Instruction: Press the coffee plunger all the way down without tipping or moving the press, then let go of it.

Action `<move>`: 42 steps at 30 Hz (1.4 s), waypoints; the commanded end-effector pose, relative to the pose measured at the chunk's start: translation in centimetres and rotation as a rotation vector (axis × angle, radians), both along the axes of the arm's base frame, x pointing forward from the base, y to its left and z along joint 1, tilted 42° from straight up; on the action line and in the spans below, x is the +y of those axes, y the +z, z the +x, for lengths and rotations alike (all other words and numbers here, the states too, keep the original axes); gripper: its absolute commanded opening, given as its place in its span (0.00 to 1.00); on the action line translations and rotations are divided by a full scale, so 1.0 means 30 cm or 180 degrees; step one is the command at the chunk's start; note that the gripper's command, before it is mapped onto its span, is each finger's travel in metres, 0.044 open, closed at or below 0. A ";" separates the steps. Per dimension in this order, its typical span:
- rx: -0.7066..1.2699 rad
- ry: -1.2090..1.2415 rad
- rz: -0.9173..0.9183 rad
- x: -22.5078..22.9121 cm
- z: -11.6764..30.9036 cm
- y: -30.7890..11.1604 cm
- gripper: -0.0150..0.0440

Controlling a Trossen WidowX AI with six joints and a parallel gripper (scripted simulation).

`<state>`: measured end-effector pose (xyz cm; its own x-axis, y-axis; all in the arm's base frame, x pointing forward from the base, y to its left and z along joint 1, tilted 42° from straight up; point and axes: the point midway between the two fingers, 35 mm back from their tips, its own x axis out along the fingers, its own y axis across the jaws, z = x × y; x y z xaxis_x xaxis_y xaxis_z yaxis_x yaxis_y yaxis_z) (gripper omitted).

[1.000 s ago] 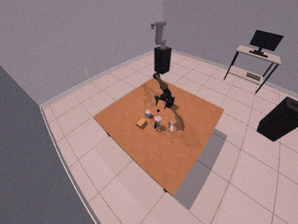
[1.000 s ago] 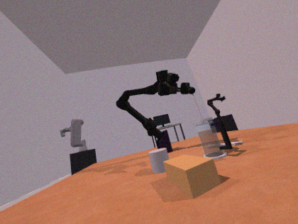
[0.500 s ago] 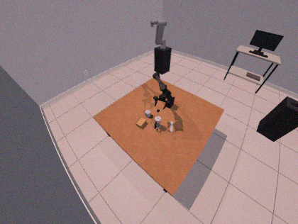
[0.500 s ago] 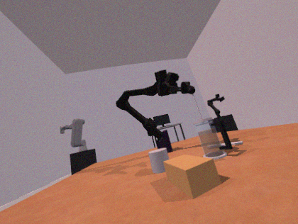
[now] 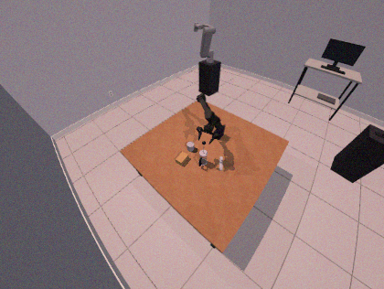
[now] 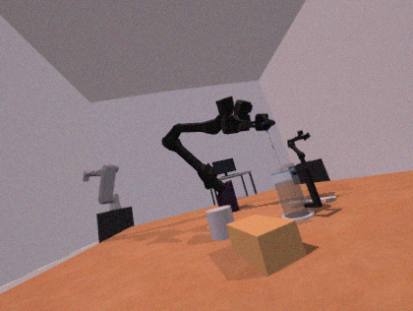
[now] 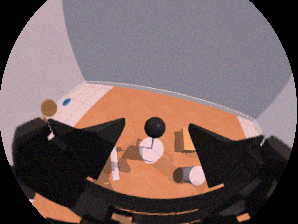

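Note:
The coffee press (image 5: 203, 156) (image 6: 289, 194) (image 7: 151, 151) stands upright on the orange mat, with a clear body and a pale lid. Its thin rod rises high above the lid, so the plunger is up. The black round knob (image 5: 204, 143) (image 7: 155, 127) tops the rod; in the exterior view it is hidden or merges with the dark fingers. My gripper (image 5: 205, 140) (image 6: 270, 123) (image 7: 157, 124) is open and empty, at about the height of the knob. In the wrist view the knob appears between the two fingertips, with a gap on each side. Contact with it cannot be seen.
A white cup (image 5: 190, 146) (image 6: 219, 222) (image 7: 197, 175) and a yellow-orange box (image 5: 183, 158) (image 6: 267, 243) (image 7: 186, 139) stand on one side of the press. A slim white object (image 5: 221, 163) (image 7: 115, 165) lies on the other side. A dark upright shape (image 6: 312, 186) shows beside the press.

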<state>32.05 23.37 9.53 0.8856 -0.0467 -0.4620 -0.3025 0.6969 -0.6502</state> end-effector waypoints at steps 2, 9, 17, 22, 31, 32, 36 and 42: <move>0.0019 0.0011 -0.0030 -0.001 0.018 -0.023 1.00; 0.0019 0.0011 -0.0030 -0.002 0.018 -0.023 0.73; 0.0019 0.0011 -0.0030 -0.002 0.018 -0.023 0.48; 0.0019 0.0011 -0.0030 -0.002 0.018 -0.023 0.46; 0.0022 0.0010 -0.0029 -0.014 0.026 -0.043 0.46; 0.0023 0.0010 -0.0029 -0.016 0.027 -0.048 0.46; 0.0025 0.0009 -0.0028 -0.028 0.034 -0.066 0.46; 0.0028 0.0008 -0.0028 -0.046 0.043 -0.093 0.46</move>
